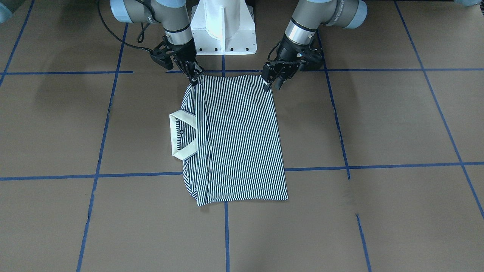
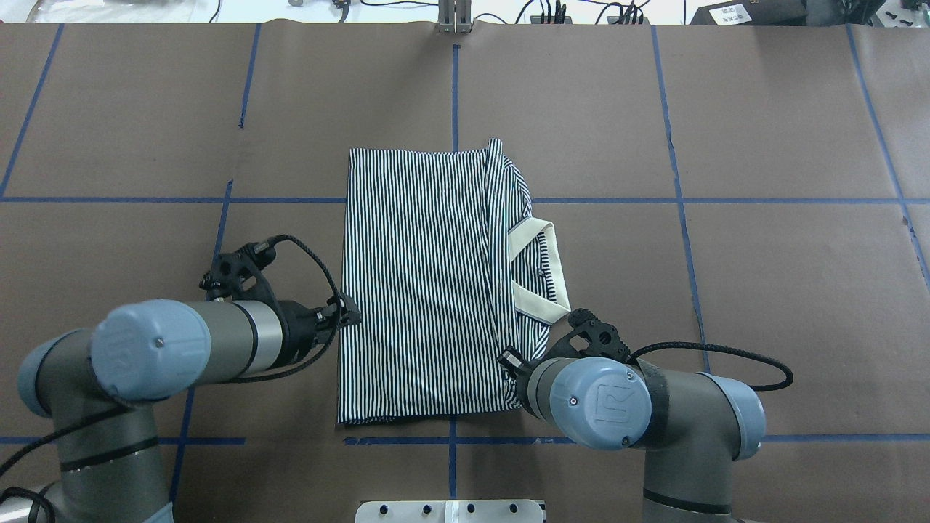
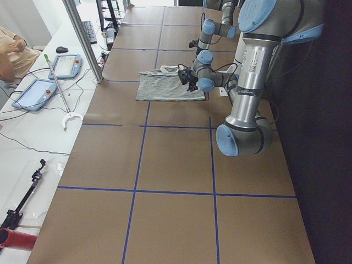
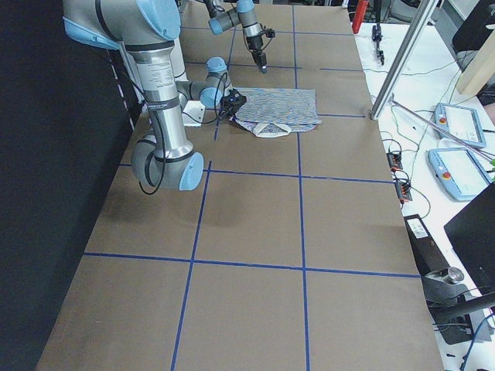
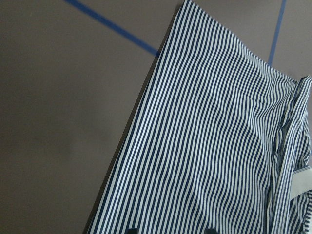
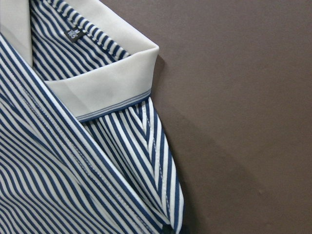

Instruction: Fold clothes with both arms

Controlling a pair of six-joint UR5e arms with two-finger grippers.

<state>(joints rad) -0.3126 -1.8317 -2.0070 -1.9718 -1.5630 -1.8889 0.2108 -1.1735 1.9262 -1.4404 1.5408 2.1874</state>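
Observation:
The striped polo shirt [image 1: 238, 139] lies folded into a long rectangle on the brown table, its cream collar [image 1: 177, 136] sticking out on the robot's right side. In the overhead view the shirt [image 2: 421, 290] lies between both arms. My right gripper [image 1: 194, 77] is shut on the near corner by the collar, where the cloth is drawn up to a point; the right wrist view shows the collar [image 6: 107, 83] close up. My left gripper [image 1: 273, 86] stands open at the other near corner, with the shirt [image 5: 209, 146] spread below it.
The white pedestal base [image 1: 223, 26] stands just behind the shirt's near edge. Blue tape lines [image 1: 227, 234] grid the table. A side bench with tablets [image 3: 33, 93], cables and a person's arm [image 3: 11, 52] runs along the far edge.

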